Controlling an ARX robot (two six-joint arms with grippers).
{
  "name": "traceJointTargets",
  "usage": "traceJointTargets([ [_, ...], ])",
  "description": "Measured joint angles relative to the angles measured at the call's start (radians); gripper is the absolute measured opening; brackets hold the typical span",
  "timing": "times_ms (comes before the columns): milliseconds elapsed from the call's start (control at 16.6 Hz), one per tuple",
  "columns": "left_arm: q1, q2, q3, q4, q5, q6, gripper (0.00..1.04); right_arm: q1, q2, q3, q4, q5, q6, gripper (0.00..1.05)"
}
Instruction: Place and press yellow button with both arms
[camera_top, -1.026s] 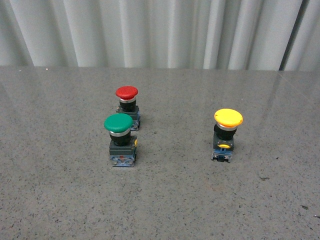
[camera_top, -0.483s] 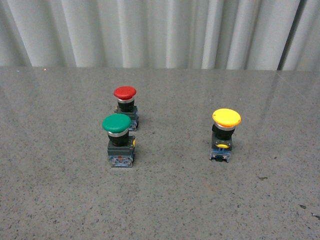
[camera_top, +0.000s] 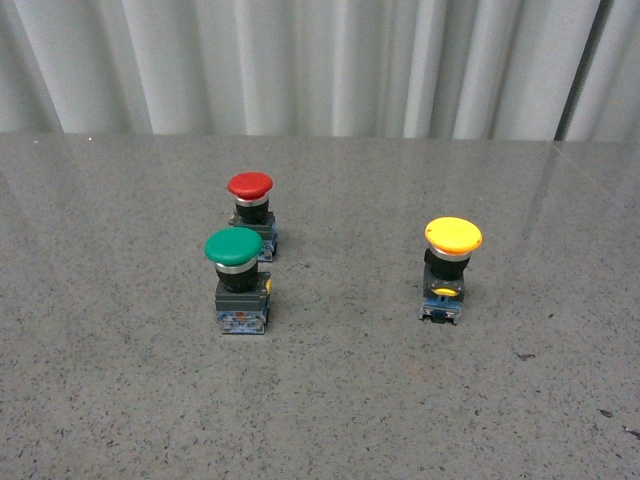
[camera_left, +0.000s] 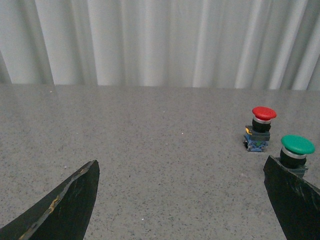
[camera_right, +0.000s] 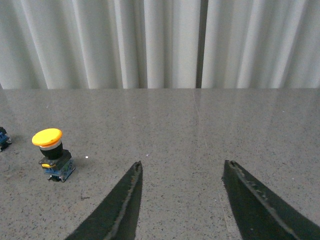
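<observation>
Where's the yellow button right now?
In the front view the yellow button stands upright on the grey table, right of centre, well apart from the green button and red button at left.

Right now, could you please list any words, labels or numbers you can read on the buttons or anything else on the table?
None can be read.
Yellow button: no legible text; its base is too small to tell.
Green button and red button: the same.
Table: no markings.

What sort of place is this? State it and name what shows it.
Probably a robot test bench, not a home or factory line. A bare grey speckled tabletop holds only three loose push buttons, red, green and yellow, wired to nothing, and a plain pleated white curtain closes off the back.
</observation>
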Motion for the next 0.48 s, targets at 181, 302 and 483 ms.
traceJointTargets([
  [181,0.0,0.0,0.0,0.0,0.0,0.0,0.98,0.0,0.0,0.0,0.0,0.0,0.0,0.74],
  [302,0.0,0.0,0.0,0.0,0.0,0.0,0.98,0.0,0.0,0.0,0.0,0.0,0.0,0.91],
  [483,0.0,0.0,0.0,0.0,0.0,0.0,0.98,0.0,0.0,0.0,0.0,0.0,0.0,0.98],
])
